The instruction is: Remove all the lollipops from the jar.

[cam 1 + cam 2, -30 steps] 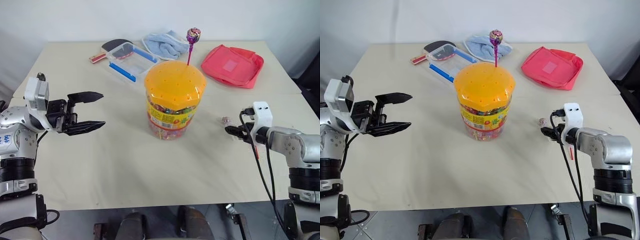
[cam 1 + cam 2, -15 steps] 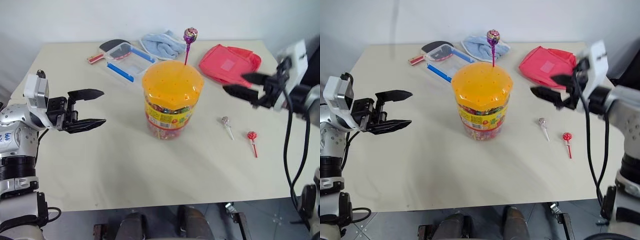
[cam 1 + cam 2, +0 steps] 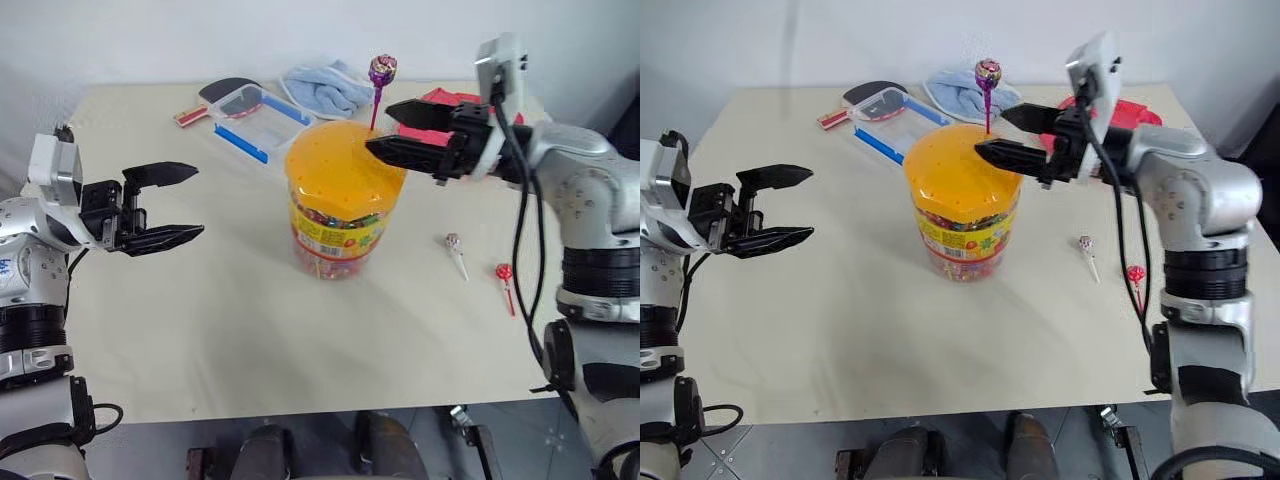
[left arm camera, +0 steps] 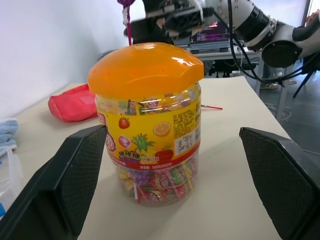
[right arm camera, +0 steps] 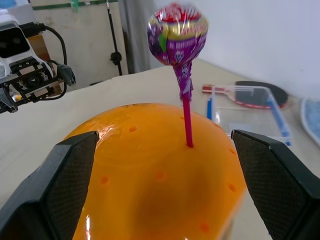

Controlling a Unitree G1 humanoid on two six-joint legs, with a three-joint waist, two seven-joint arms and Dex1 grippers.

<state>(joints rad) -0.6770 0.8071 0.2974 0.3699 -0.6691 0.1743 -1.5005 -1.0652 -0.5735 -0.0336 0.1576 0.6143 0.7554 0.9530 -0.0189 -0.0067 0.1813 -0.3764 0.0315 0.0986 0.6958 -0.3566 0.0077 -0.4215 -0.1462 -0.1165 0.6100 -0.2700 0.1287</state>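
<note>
The jar point(image 3: 340, 215), a clear tub with an orange domed lid point(image 5: 150, 180), stands mid-table. A purple lollipop point(image 3: 382, 71) stands upright on its stick in a hole at the lid's back. My right gripper point(image 3: 382, 127) is open and level above the lid's right side. Its fingertips are close to the stick, which shows between the fingers in the right wrist view point(image 5: 186, 115). A silvery-pink lollipop point(image 3: 455, 250) and a red lollipop point(image 3: 505, 278) lie on the table right of the jar. My left gripper point(image 3: 197, 200) is open and empty, facing the jar point(image 4: 150, 125) from the left.
Along the table's back stand a clear box with blue clips point(image 3: 255, 118), a red-handled paddle point(image 3: 205, 98) and a blue towel point(image 3: 325, 88). A red pouch point(image 3: 1128, 112) lies behind my right arm.
My right gripper has risen from the table near the right edge and swung left to the jar's lid. It has left two lollipops lying on the table. The left gripper has barely moved.
</note>
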